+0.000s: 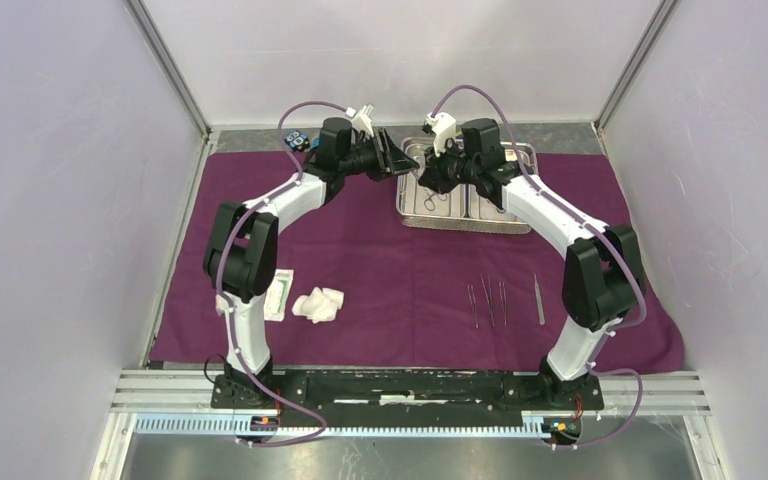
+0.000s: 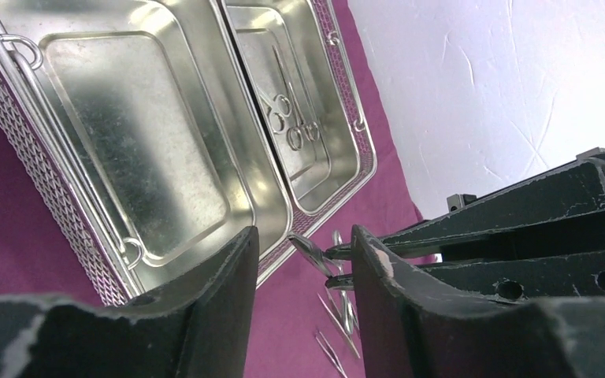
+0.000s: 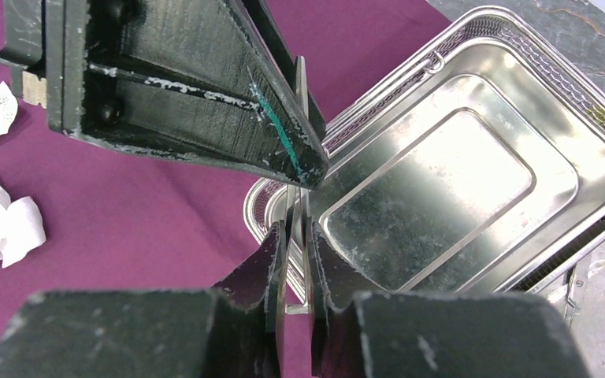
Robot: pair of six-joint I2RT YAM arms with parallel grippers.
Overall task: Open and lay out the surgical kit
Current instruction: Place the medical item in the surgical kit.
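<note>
Pinched edge-on in the right gripper (image 3: 295, 234), over the left edge of the steel tray (image 3: 441, 181) — a slim steel instrument (image 3: 297, 206). Left gripper (image 2: 305, 246) parted around its tip, not yet clamped. Likely light, stiff, slick — best taken mid-shank, across the flats.

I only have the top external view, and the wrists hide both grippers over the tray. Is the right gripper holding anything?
Observer: Yes. The right gripper is shut on a slim steel instrument, seen edge-on in the right wrist view.
Operator: Where is the left gripper relative to it?
Observer: The left gripper is open, its fingers apart, with the instrument's tip showing between them.
Operator: Anything left in the tray?
Observer: Ring-handled clamps lie in one compartment of the tray; the compartment beside it is bare.
</note>
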